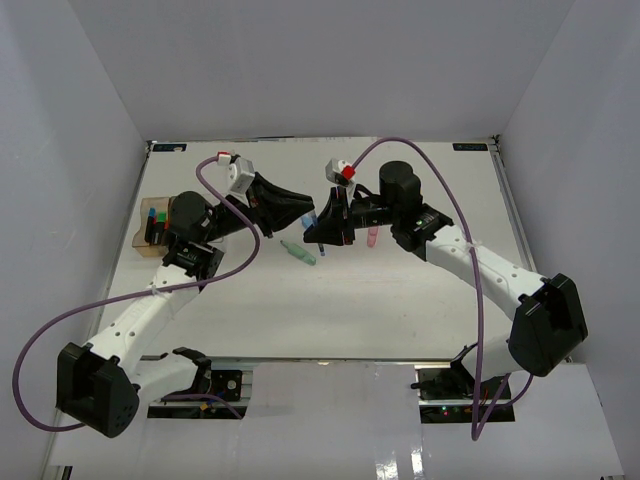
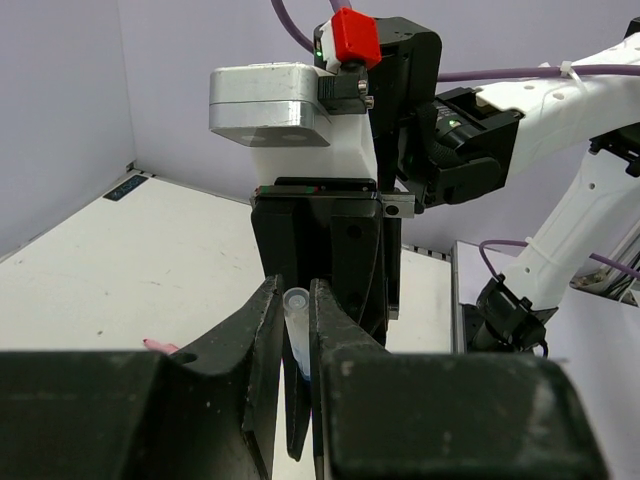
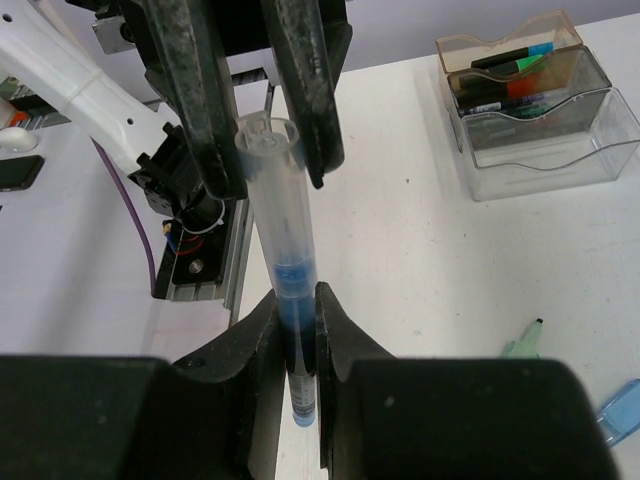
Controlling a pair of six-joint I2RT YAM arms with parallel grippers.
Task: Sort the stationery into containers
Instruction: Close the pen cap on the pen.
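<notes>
The right gripper [image 3: 297, 300] is pinching the pen [image 3: 283, 230] at its blue section while the left gripper [image 2: 296, 300] is clamping its clear end, mid-air over the table, so the right should be releasing gently, leaving the left carrying it toward the containers [image 1: 147, 232] at nine o'clock.
</notes>
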